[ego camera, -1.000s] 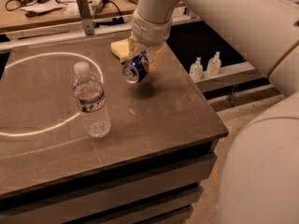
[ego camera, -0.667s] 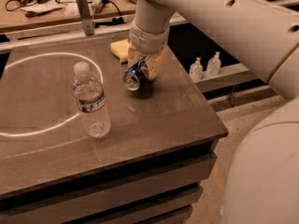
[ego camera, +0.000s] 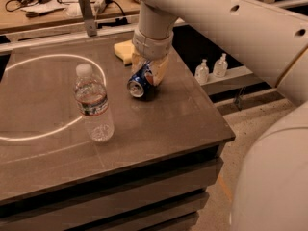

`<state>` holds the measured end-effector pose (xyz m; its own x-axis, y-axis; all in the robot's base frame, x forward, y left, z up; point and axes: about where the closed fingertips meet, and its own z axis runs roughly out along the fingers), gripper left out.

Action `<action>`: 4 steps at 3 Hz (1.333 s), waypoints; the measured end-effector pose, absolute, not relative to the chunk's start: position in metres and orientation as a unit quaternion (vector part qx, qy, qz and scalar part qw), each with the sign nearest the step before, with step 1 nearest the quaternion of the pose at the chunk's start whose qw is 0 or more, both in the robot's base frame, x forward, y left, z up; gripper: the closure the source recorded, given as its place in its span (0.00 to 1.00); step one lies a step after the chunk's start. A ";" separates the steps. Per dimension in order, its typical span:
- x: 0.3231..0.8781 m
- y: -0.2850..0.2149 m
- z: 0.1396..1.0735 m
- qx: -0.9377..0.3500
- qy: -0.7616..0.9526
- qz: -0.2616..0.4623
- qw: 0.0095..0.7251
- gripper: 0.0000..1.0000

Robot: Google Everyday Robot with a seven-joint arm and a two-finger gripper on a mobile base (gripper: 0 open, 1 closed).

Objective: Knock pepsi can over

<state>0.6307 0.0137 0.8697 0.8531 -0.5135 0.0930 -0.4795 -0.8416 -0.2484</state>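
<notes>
The pepsi can [ego camera: 140, 82] is dark blue with a silver top. It lies tilted on its side near the back right of the dark table [ego camera: 168, 129], with its top facing the front left. My gripper [ego camera: 150, 72] comes down from above and its tan fingers [ego camera: 161, 70] are opening around the can's body, letting go of it on the table top. A clear water bottle [ego camera: 94, 105] with a white cap stands upright to the left of the can, apart from it.
A yellow sponge [ego camera: 122, 51] lies just behind the gripper. A metal post [ego camera: 86, 14] stands at the table's back edge, with a cluttered workbench [ego camera: 43, 8] behind it. Two small white bottles [ego camera: 211, 67] stand on a low shelf right of the table. The table's right edge is close to the can.
The gripper has moved down with the tilted can, from a little above the table to the table top. The water bottle has not moved.
</notes>
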 end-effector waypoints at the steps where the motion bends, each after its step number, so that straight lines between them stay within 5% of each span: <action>1: 0.632 0.011 0.870 -0.954 0.269 -0.077 0.109 0.21; 2: 0.637 0.005 0.873 -0.947 0.293 -0.072 0.114 0.01; 4: 0.685 -0.029 0.897 -0.876 0.437 -0.070 0.190 0.00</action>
<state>0.6849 -0.0288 0.8974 0.6083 -0.7926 -0.0432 -0.7392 -0.5458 -0.3944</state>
